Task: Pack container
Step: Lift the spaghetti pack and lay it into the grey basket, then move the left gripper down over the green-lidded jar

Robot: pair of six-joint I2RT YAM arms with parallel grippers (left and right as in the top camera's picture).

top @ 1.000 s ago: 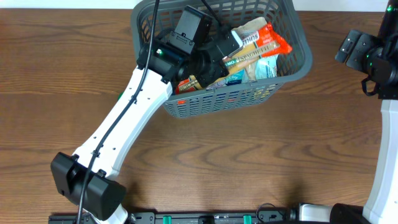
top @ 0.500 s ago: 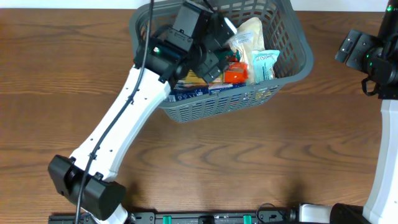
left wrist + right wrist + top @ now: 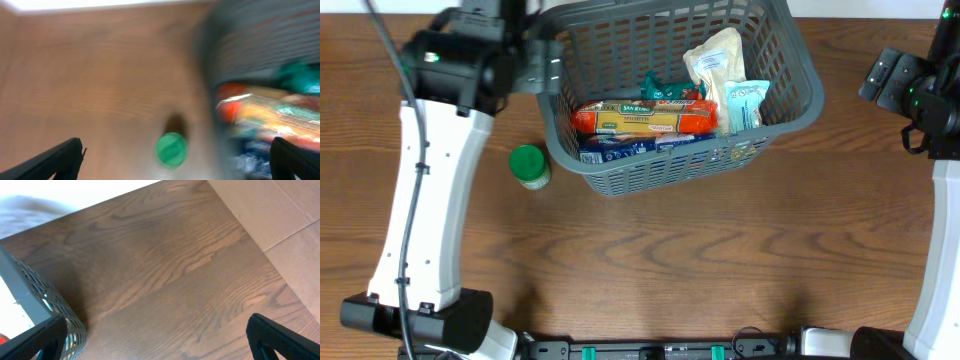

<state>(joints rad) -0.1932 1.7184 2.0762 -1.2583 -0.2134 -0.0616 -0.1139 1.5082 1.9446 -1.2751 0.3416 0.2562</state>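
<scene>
Left gripper (image 3: 176,145) reads as released on my wrist feed: its two fingertips sit wide apart at the bottom corners, with nothing between them. That feed is smeared, so I get little detail from it. It hangs over the worktop (image 3: 720,250) just outside the left wall of the container (image 3: 660,168), and below it a small jar with a green lid (image 3: 530,166) stands upright on the wood, close beside that wall but apart from it.

Right gripper (image 3: 157,332) is spread open too and holds nothing. It hovers over bare wood at the far right, well away from the groceries, and only a corner of the container shows at the left edge of its feed.

From overhead I see the container at the far middle of the worktop, sitting askew to the edge. Inside, a long pack with orange ends (image 3: 645,118) lies crosswise. A blue pack (image 3: 620,143) lies against the near wall and a teal pack (image 3: 670,92) lies behind the long one. A pale bag (image 3: 715,60) and a light blue pouch (image 3: 745,105) lean at the right.
</scene>
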